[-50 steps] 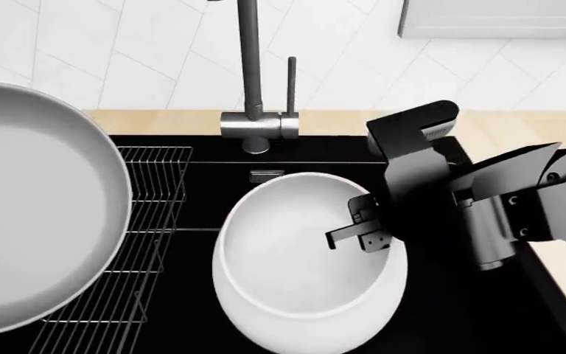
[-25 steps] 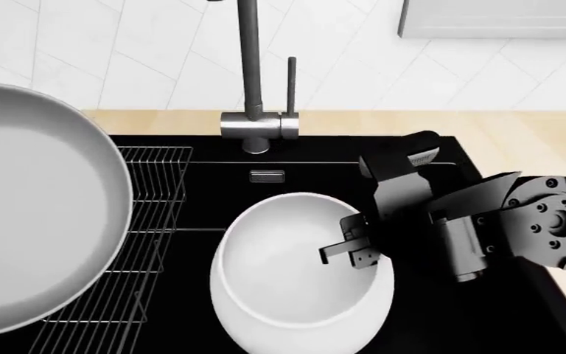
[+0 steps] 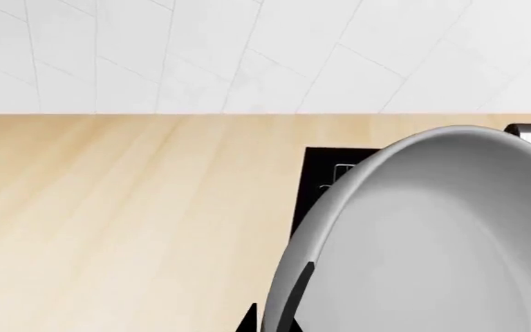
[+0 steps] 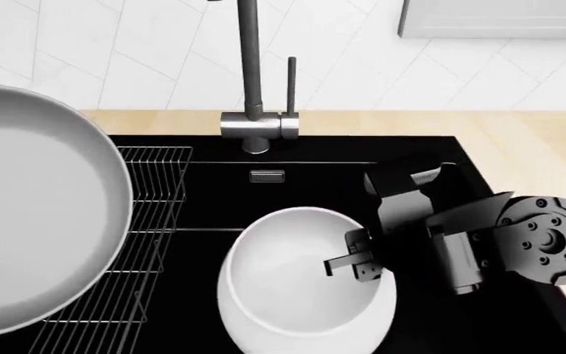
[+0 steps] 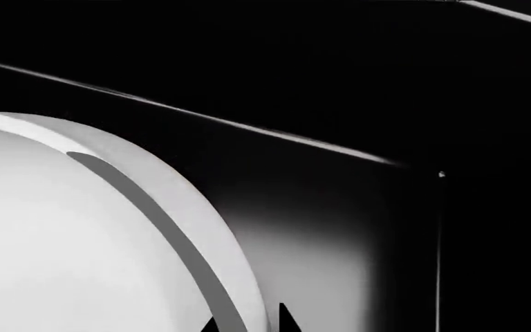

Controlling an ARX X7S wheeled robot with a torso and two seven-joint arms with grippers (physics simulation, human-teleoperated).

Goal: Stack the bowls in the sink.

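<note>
Right gripper (image 4: 360,263): reaches in from the right side of the head view, forearm angled down into the sink (image 4: 204,203). Fingers clamped on the right-hand rim of the white bowl (image 4: 298,276), 1 finger inside the bowl, the other hidden behind the wall. Right wrist view: rim of the white bowl (image 5: 169,200) runs between 2 dark fingertip points at the frame edge.

White bowl: deep, glossy, inside the black basin, tilted; whether it touches the floor cannot be told.

Left gripper: body not visible in either view. Left wrist view: 1 dark finger (image 3: 293,297) lies against the outer rim of the grey bowl (image 3: 431,235); grip appears closed on it.

Grey bowl (image 4: 27,214): wide, matte, cut off at frame edge, over the wire dish rack (image 4: 135,243) and counter (image 3: 127,207).

Faucet (image 4: 251,81): steel, upright behind the basin.
</note>
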